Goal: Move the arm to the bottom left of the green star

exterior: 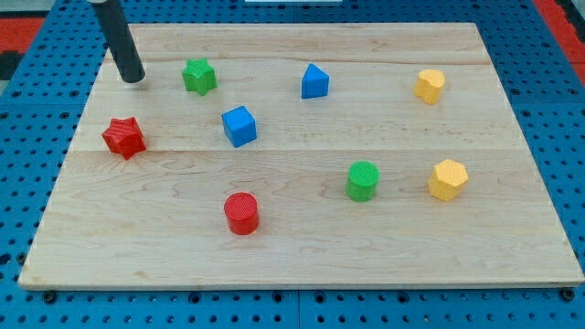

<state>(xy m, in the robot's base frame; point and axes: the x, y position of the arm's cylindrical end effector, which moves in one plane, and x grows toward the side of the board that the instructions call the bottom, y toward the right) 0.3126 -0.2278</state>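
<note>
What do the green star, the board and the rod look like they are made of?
Green star: probably 3D-printed plastic, matte, with fine ridged lines. Board: pale wood, visible grain and plank seams. Rod, my tip left of the star: dark, smooth, slightly glossy; plastic or metal, unclear.

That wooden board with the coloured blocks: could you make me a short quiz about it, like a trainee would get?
1. True or false: my tip touches the green star.
2. Which block lies nearest the view's bottom? A) the red cylinder B) the blue cube C) the red star
3. Fill in: the wooden board carries ___ yellow blocks.

Key
1. False: my tip stands apart from the green star, on the view's left of it and about level with it, not yet at its bottom left.
2. A.
3. Two: one yellow block near the view's top right, the other yellow block lower on the right, beside the green cylinder.
</note>
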